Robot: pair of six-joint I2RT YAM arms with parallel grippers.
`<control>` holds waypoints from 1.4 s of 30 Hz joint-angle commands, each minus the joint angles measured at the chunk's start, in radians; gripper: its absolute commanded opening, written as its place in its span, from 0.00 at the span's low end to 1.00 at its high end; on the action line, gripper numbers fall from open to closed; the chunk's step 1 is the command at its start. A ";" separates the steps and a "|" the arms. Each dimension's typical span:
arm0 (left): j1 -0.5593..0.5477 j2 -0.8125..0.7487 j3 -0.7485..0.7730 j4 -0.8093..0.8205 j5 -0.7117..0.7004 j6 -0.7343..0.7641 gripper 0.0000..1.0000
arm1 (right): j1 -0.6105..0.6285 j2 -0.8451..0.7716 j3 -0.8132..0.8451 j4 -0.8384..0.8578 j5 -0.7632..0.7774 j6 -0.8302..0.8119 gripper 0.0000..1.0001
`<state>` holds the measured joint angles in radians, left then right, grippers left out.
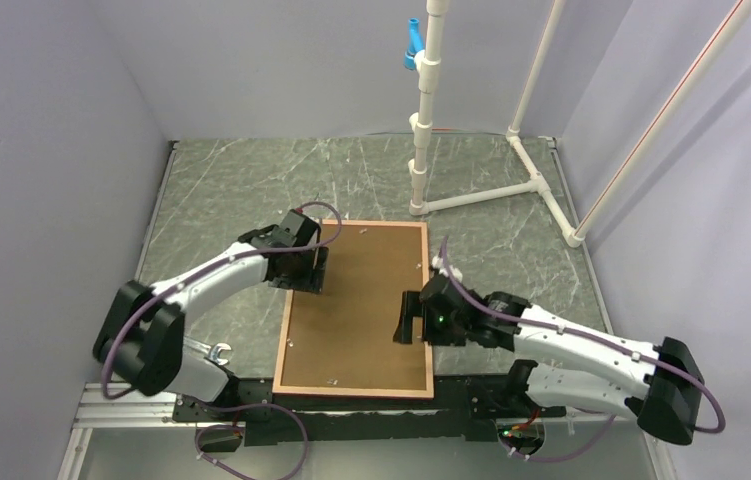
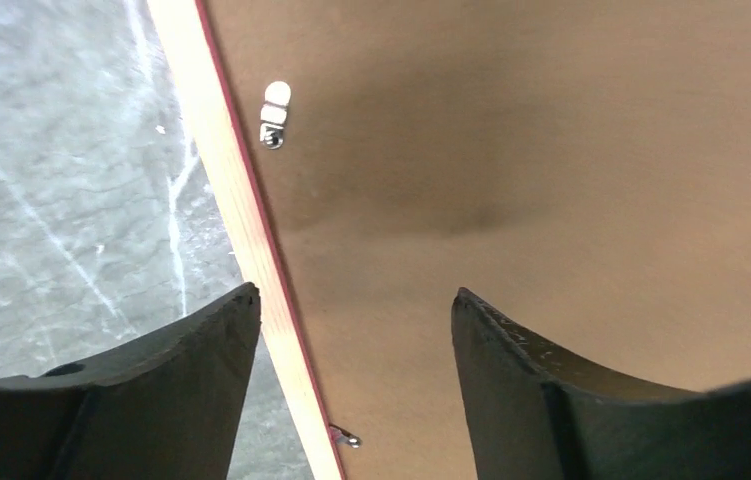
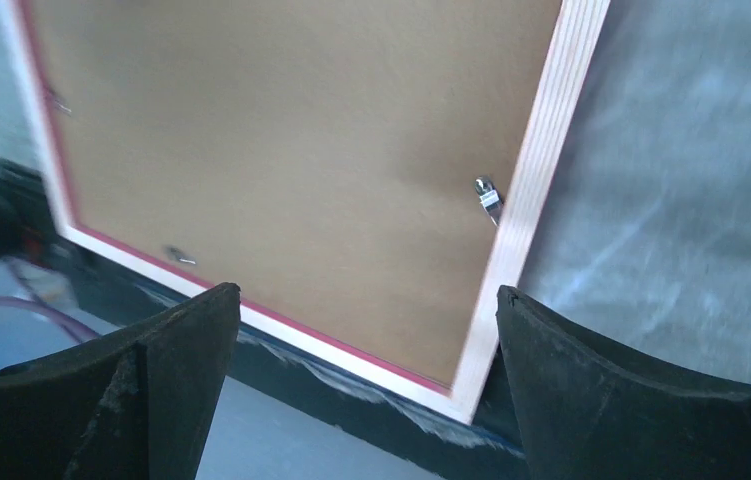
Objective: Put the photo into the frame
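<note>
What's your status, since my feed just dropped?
Left gripper and right gripper: jaws open, empty. Frame lying flat, backing board in it. Photo out of sight. No obstruction.

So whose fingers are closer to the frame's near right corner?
Right. The right fingers hang by the right edge of the frame, just beyond that corner; the left fingers are at its far left edge.

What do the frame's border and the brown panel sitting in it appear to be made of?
The frame: pale wood, likely, with fine lengthwise grain lines and a red-painted inner edge. The brown panel: matte fibreboard or hardboard, by its even, grainless surface. Its small clip: shiny metal.
</note>
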<state>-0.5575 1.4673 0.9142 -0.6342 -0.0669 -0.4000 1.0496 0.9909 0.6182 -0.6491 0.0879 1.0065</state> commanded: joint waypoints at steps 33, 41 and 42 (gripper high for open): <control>-0.006 -0.900 -0.382 -0.069 0.222 -0.301 0.99 | -0.325 1.186 1.269 0.161 -0.238 -1.245 0.99; -0.007 -0.898 -0.375 -0.083 0.239 -0.307 0.99 | -0.332 1.410 1.484 0.109 -0.169 -1.373 0.99; -0.006 -0.897 -0.373 -0.088 0.236 -0.308 1.00 | -0.335 1.440 1.525 0.078 -0.180 -1.377 0.98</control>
<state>-0.5606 0.5732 0.5278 -0.7269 0.1448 -0.6930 0.7219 2.3558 2.0045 -0.5045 -0.1272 -0.2802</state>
